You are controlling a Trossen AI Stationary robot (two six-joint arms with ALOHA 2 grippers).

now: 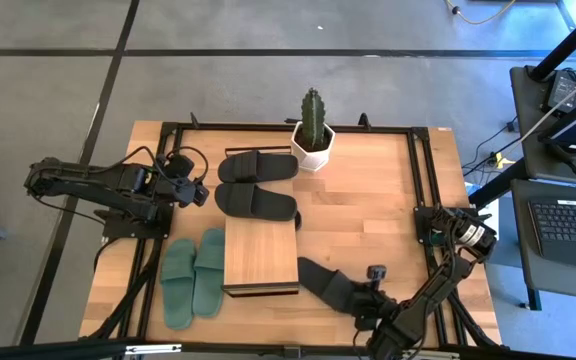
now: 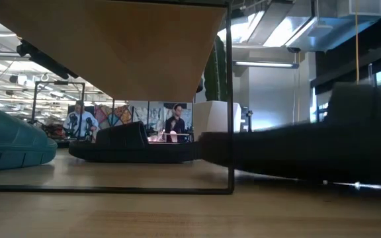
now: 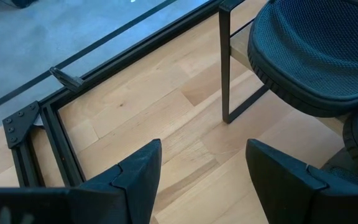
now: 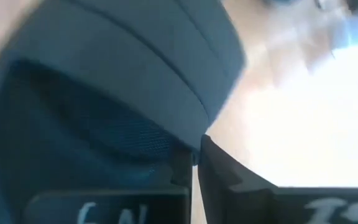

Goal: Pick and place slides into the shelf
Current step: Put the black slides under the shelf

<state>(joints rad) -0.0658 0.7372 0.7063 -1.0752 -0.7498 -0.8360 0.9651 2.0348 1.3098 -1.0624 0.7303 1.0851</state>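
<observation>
Overhead, five slides are visible: two black ones [image 1: 256, 183] side by side on the far end of the shelf's top, a green pair [image 1: 194, 277] left of it, and one black slide [image 1: 328, 284] on the table right of it. Right gripper [image 1: 356, 305], reaching from the table's near right edge, is clamped on that slide's strap. Left gripper [image 1: 200, 193], fingers spread and empty, hovers beside the far black pair.

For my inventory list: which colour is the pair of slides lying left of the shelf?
Muted green pair of slides, beside the shelf; the high view shows it best.
</observation>
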